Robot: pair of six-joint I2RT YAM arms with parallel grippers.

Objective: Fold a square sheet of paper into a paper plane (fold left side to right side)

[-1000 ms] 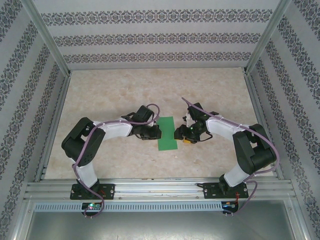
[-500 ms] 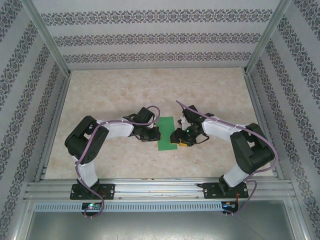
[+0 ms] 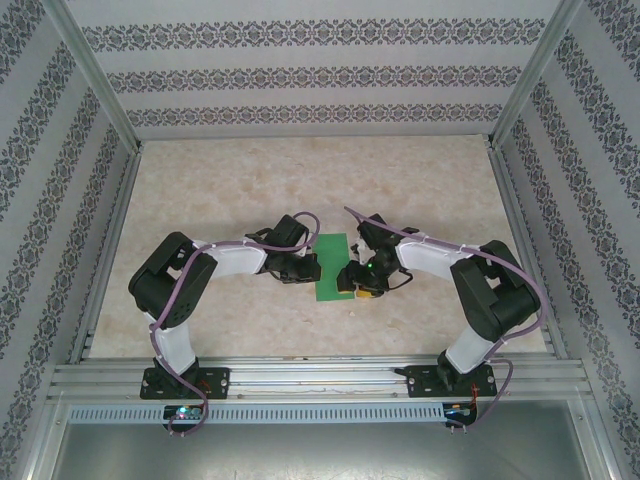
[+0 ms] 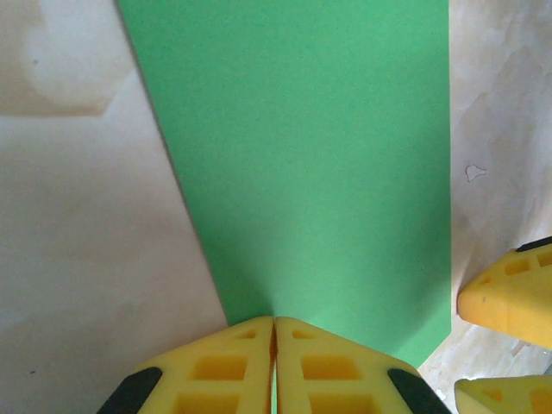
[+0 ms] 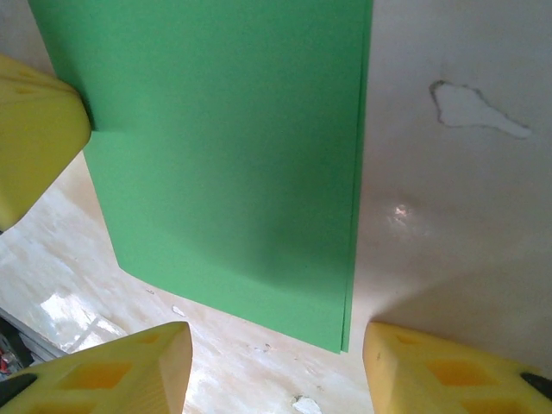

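Note:
The square sheet of paper (image 3: 333,262) lies flat on the table, folded in half into a tall green rectangle (image 4: 310,155). Its two layers meet almost flush along the right edge (image 5: 352,250). My left gripper (image 3: 316,268) is shut, its yellow tips (image 4: 274,321) resting on the paper's left edge. My right gripper (image 3: 351,284) is open and hovers at the paper's lower right corner, one finger on each side of that corner (image 5: 274,362), with nothing between them. The left gripper's yellow fingertip (image 5: 34,138) touches the paper's far edge in the right wrist view.
The beige marbled tabletop (image 3: 250,190) stretches behind the paper, enclosed by patterned walls and a metal frame (image 3: 300,375) at the near edge. The right gripper's yellow fingers (image 4: 509,297) sit close beside the paper's right edge. Small white chips mark the table surface (image 5: 474,108).
The right arm has swung left, bringing its open gripper from beside the paper to its lower right corner. The left gripper stays shut on the left edge.

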